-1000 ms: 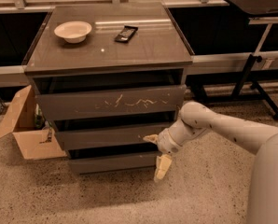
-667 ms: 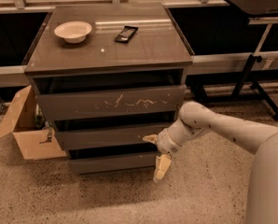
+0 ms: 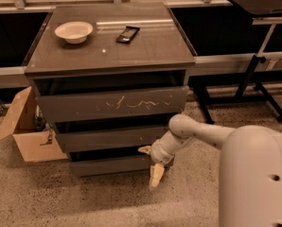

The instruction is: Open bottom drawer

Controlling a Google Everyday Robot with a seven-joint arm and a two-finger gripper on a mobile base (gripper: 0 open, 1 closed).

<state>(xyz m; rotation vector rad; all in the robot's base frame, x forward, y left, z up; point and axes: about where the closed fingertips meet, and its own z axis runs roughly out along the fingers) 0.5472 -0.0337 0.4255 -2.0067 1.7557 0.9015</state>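
Note:
The bottom drawer (image 3: 108, 165) is the narrowest, plain dark front at the foot of the grey-brown cabinet, under the medium drawer (image 3: 108, 139) and the wide scratched drawer (image 3: 112, 104). It looks closed or barely out. My gripper (image 3: 150, 163) is at the right end of the bottom drawer's front, its jaws apart. One pale fingertip (image 3: 145, 149) sits at the drawer's top edge. The other (image 3: 155, 176) hangs down in front of its lower edge. Whether the fingers touch the front I cannot tell.
A white bowl (image 3: 74, 31) and a black remote-like object (image 3: 127, 34) lie on the cabinet top (image 3: 145, 51). An open cardboard box (image 3: 25, 129) stands on the floor to the left. A black desk stand (image 3: 257, 79) is at the right.
My gripper has moved slightly left and down along the bottom drawer's front. The drawers have not visibly moved.

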